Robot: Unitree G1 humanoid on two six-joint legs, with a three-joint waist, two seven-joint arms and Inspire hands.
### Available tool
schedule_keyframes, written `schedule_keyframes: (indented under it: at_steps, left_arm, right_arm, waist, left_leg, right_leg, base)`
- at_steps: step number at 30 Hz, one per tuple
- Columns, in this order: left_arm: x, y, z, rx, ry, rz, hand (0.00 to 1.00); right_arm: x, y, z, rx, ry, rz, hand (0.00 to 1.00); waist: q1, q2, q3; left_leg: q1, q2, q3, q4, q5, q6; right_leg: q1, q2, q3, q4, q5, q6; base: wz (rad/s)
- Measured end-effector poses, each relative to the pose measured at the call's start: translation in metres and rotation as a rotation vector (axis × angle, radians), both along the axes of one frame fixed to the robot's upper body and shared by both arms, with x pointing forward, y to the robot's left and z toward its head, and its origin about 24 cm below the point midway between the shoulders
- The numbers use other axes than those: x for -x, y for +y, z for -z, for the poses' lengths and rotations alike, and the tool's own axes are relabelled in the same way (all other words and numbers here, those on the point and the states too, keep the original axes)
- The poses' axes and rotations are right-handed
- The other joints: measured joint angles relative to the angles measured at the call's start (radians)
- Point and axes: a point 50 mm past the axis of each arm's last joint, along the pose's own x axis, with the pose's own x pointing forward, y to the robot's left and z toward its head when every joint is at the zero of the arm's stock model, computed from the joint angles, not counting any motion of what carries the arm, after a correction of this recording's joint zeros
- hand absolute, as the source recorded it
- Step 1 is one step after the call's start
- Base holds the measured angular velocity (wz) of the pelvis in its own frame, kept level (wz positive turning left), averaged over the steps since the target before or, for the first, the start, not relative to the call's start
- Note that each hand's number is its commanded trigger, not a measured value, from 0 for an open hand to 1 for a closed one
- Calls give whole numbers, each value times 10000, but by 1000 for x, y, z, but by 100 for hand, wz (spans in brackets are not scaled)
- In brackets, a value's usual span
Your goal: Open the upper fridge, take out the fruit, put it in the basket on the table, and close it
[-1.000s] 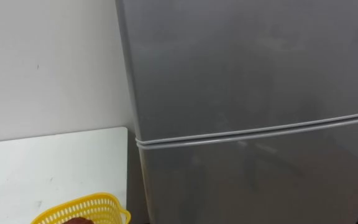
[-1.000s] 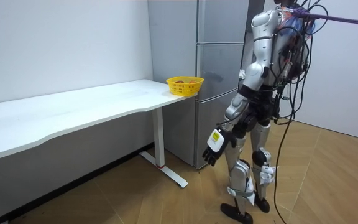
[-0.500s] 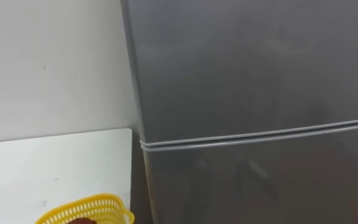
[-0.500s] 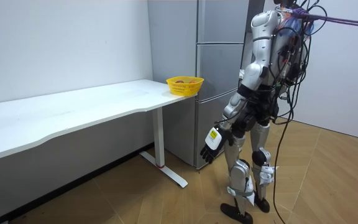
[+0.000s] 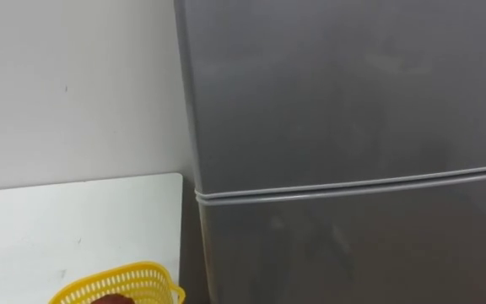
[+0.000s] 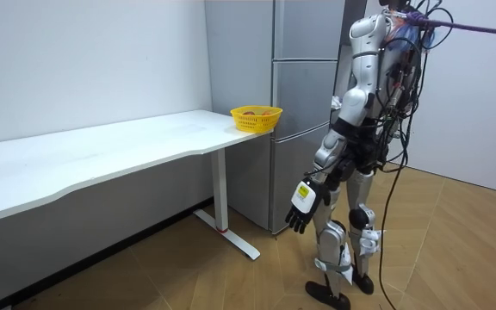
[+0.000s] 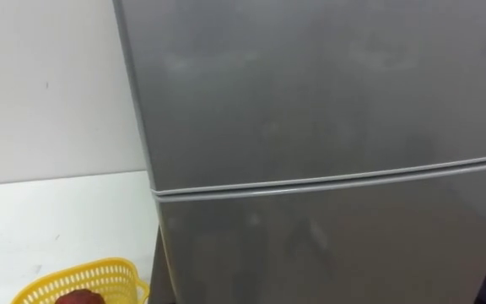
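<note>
Swinging a little back and down at the robot's side since a second ago, the left hand (image 6: 303,205) hangs low beside its thigh, fingers relaxed and empty; its right hand is hidden behind the body. In the eye views the whole picture has slid slightly rightward, which is the camera's own shift. The robot stands on the wood floor (image 6: 455,258) facing the grey fridge (image 5: 344,152), whose upper door (image 5: 344,84) and lower door (image 5: 353,253) are both closed, so whatever is to be fetched lies hidden inside, or is already out. At the white table's (image 6: 102,155) far end by the fridge sits a yellow basket (image 5: 121,283) holding fruit.
</note>
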Motion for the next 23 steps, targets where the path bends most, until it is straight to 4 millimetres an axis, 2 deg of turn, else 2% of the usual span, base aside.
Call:
schedule_keyframes:
  at_steps: [5,13,23]
  left_arm:
    - [4,-4,1,136,243,-107,0]
    - [9,-6,3,184,599,-218,0]
    - [8,-8,3,197,881,47,0]
  right_arm:
    - [9,2,3,-446,762,249,0]
    - [13,6,6,-835,1269,618,0]
    - [12,13,10,-1555,1441,1808,0]
  waist:
    - [-5,-32,-13]
    - [-4,-158,28]
    - [-64,-78,26]
  left_leg:
    - [5,11,-3,14,0,0]
    - [96,10,-161,29,-1,2]
    - [-13,3,-253,82,-2,2]
  right_leg:
    - [2,-6,-25,-14,-17,-16]
    - [152,-47,-154,5,-41,17]
    - [144,-41,-176,2,-82,22]
  base:
    - [0]
    - [5]
    - [2]
